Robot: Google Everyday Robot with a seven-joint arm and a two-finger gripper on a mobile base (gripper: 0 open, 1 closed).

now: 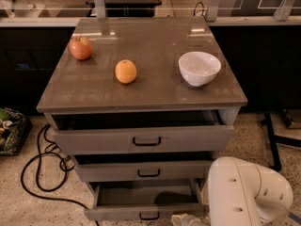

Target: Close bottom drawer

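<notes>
Cabinet: grey three-drawer unit (141, 93) filling the centre of the view; all three drawers stand out from the carcass.
Bottom drawer: the bottom drawer (117, 213) sits at 6 o'clock in the view, pulled further out than the two above it, with its flat tray exposed.
Handle: small black loop handle (149, 216) at the middle of the low front panel, at the very lower edge of the view.
Gripper: my gripper (188, 219) is low at 5 o'clock, just beside the drawer front, on the 3 o'clock side of the handle. It is closed; I cannot tell whether it touches the panel.
Arm: my white arm link (249, 194) covers the 4 to 5 o'clock corner and hides the drawer's right end.
Step in hand, as I judge it: pushing the front panel toward 12 o'clock.
Method: press flat on the panel close to the handle, not at the right end, so the tray runs straight on its slides and does not rack.
Direction: keep the push level and square to the cabinet face.
Clearance: stay below the middle drawer (146, 172) and top drawer (143, 139), which overhang the path.
Completion check: panel flush with the carcass, tray no longer visible.
Top surface: apple (81, 47) at 10 o'clock, orange (126, 71) near centre, white bowl (199, 68) at 2 o'clock; push gently so that none of them is shaken.
</notes>
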